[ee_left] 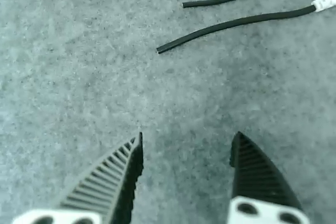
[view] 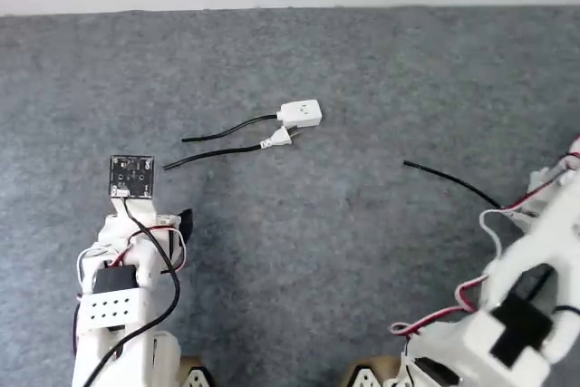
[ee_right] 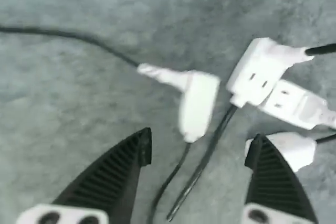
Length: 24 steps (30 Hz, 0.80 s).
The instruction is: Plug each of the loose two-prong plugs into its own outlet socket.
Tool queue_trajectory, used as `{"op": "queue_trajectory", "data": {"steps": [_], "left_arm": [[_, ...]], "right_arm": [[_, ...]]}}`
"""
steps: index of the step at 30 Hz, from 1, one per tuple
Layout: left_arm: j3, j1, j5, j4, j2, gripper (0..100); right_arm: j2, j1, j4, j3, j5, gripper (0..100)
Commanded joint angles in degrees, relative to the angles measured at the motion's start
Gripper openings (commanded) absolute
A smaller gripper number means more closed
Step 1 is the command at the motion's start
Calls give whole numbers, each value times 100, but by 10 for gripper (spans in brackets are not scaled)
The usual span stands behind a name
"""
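Note:
A white outlet socket (view: 300, 113) with a black cord lies mid-table, and a loose two-prong plug (view: 279, 140) rests just in front of it, unplugged. My left arm (view: 127, 251) sits at the near left. Its gripper (ee_left: 189, 137) hangs open over bare carpet, short of the two cord ends (ee_left: 163, 49). My right gripper (ee_right: 202, 136) is open above a cluster at the table's right edge. A white socket with a plug (ee_right: 198, 103) in it lies just ahead between the fingers. Beside it are two white sockets (ee_right: 258, 77) (ee_right: 294, 104), touching each other.
Grey carpet (view: 362, 61) covers the table up to a pale wall at the back. A black cord (view: 450, 183) runs from the middle toward the right arm (view: 526, 296). Another white piece (ee_right: 295, 148) lies beside the right fingertip (ee_right: 257, 148).

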Motion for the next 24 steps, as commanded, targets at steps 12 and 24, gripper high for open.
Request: {"op": "queue_trajectory", "data": {"steps": [12, 24], "left_arm": [[-2607, 1433, -105, 1855, 387, 258], [-5481, 1609, -1029, 1758, 3982, 258]], "right_arm": [[-2993, -1437, -927, 3807, -721, 79], [-4523, -1464, -2651, 6145, -756, 81]]}}
